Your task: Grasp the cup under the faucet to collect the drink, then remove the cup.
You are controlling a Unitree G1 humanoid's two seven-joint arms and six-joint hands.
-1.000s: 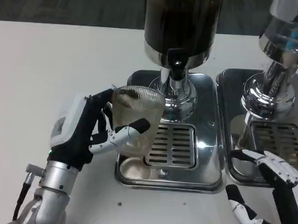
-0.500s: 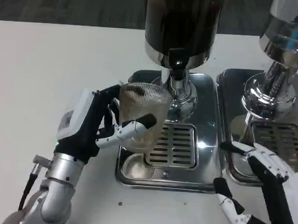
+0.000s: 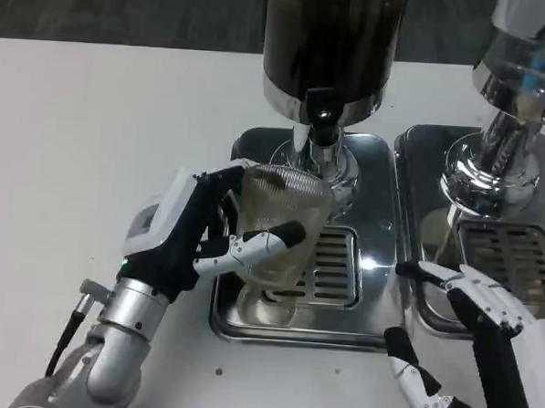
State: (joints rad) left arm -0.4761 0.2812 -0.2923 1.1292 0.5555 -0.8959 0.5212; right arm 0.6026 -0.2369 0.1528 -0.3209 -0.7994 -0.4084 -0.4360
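I see my left hand [image 3: 197, 241] wrapped around the cup [image 3: 280, 225], thumb across its front wall and the other fingers behind its left side. The cup is a clear ribbed tumbler, upright or nearly so, with a brownish tint; I cannot tell if liquid sits in it. It is held over the left part of the drip tray [image 3: 378, 292], above the slotted grate [image 3: 329, 266], with its rim just below and slightly left of the black faucet [image 3: 321, 115] of the dark drink dispenser [image 3: 331, 43]. The cup rim is close to the dispenser's chrome base [image 3: 334, 166], so little room behind it; the bare white table [image 3: 93, 131] left of the tray is open space. My right hand [image 3: 471, 333] hangs near the tray's front right corner, fingers spread, holding nothing, with fingertips over the gap between this tray and the second tray [image 3: 431, 221] on the right. A second chrome dispenser [image 3: 515, 116] stands on that second tray, crowding the right side.
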